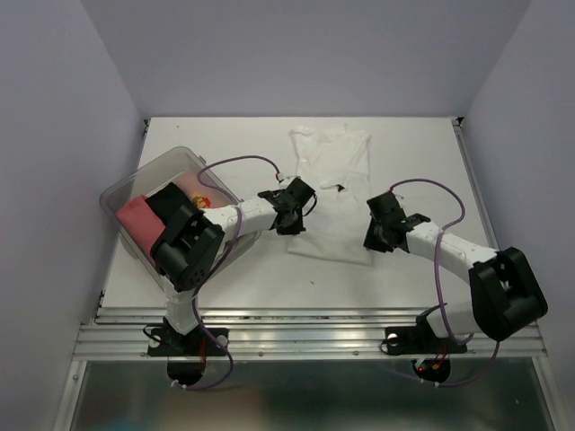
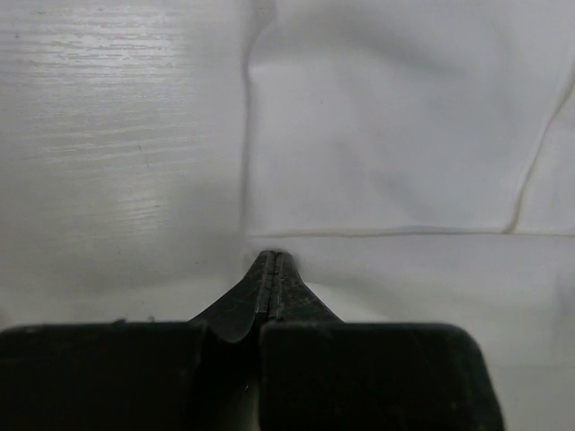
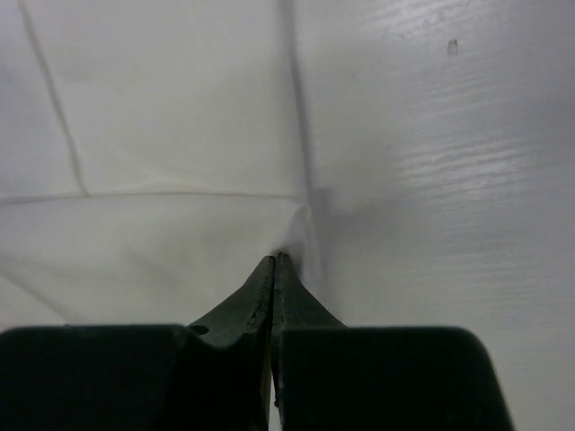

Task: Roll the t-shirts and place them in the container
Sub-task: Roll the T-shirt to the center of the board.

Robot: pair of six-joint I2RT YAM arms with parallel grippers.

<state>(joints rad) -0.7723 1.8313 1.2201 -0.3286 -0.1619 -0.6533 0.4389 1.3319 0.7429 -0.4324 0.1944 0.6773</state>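
At nine o'clock sat the clear plastic tub (image 1: 121,190), a salmon-pink shirt (image 1: 135,220) bundled inside. The plain white thin-cloth t-shirt (image 1: 332,162) lay flat mid-table, reaching toward twelve. My left gripper (image 2: 272,260) was pinched tight on its eight-o'clock edge. My right gripper (image 3: 277,260) was likewise at four o'clock, with the cloth puckering there. I judged the fabric limp, light and prone to skew, so I wanted both edges held evenly.
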